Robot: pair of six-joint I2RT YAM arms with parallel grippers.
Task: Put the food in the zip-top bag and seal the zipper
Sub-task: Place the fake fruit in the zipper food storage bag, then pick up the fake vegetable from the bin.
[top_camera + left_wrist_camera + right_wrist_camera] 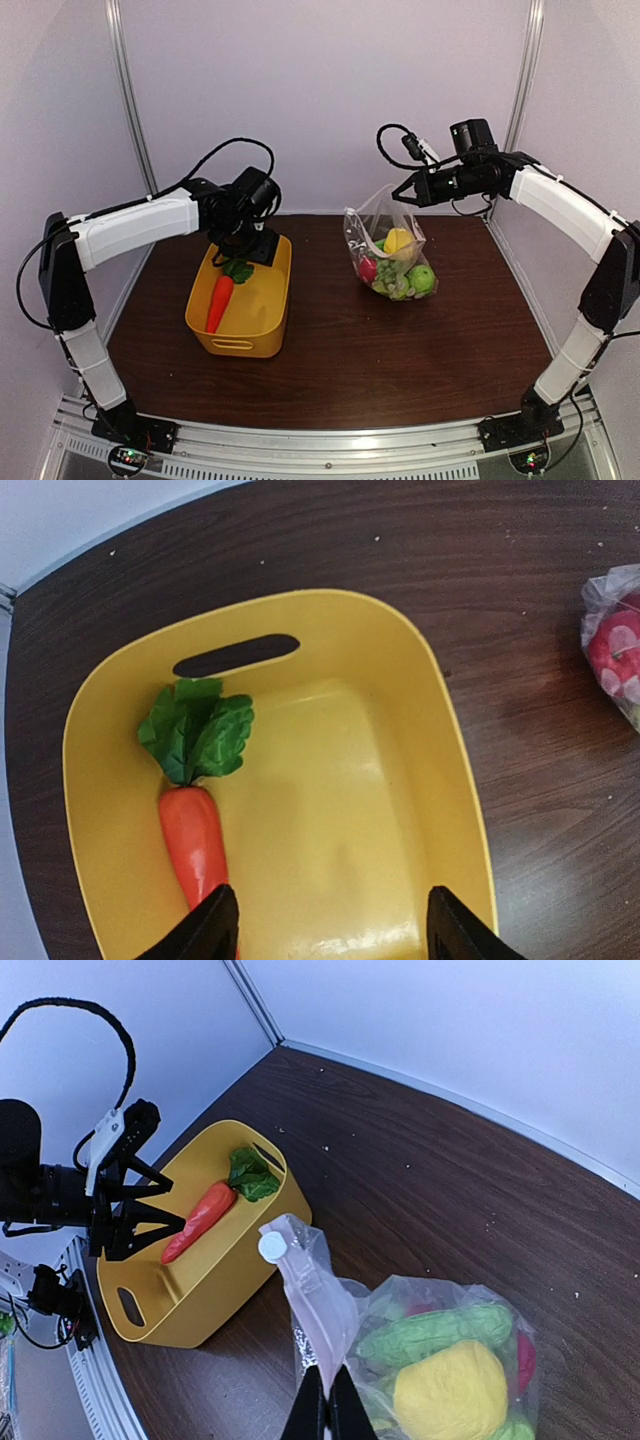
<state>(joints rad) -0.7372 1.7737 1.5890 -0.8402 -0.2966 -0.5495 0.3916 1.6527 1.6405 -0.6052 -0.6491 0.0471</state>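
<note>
one smooth carrot (192, 845) in glossy basket (330, 810) below spread left gripper (325, 925); right gripper (328, 1410) pinches crinkly bag (320, 1300).

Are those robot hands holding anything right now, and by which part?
The right gripper pinches the bag by its top edge. The left gripper is open over the carrot, holding nothing.

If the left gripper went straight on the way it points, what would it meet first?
Likely the floor of the yellow basket: the carrot's narrow end lies by one finger of the left gripper. Between the fingers is bare basket floor; depth is unclear.
</note>
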